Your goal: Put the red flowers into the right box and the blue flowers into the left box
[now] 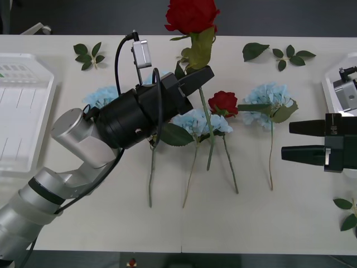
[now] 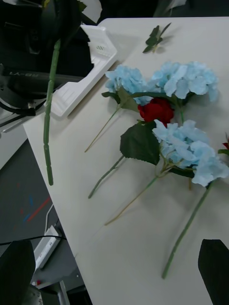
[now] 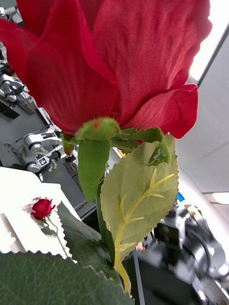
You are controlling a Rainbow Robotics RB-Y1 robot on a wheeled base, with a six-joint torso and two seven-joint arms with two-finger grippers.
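Nearest, the left arm reaches from the robot's left over the middle of the table point(image 1: 83, 223). The left pincer point(image 1: 202, 75) is clenched on the stem of a held red rose point(image 1: 191, 15), raised above the table with its bloom up and its stem hanging below the fingers. The left wrist view shows that bloom point(image 3: 109, 62) very close, with a serrated green leaf point(image 3: 138, 200) beneath it.

On the robot's right, the right pincer point(image 1: 304, 139) hovers over the table with its black fingers spread and nothing between them, just beside the rightmost blue hydrangea point(image 1: 269, 100).

Further in, the flowers lie in a row across the table's middle. A second red rose point(image 1: 224, 102) rests flat between two hydrangeas, and another hydrangea point(image 1: 198, 123) lies just beside it. A fourth point(image 1: 100, 96) lies partly behind the left arm.

The left box point(image 1: 25, 117) sits at the table's left edge, well apart from the flowers. The right box point(image 1: 329, 92) sits at the right edge. Its contents cannot be told here.

Farthest, loose leaf sprigs point(image 1: 88, 54) lie along the table's far side.
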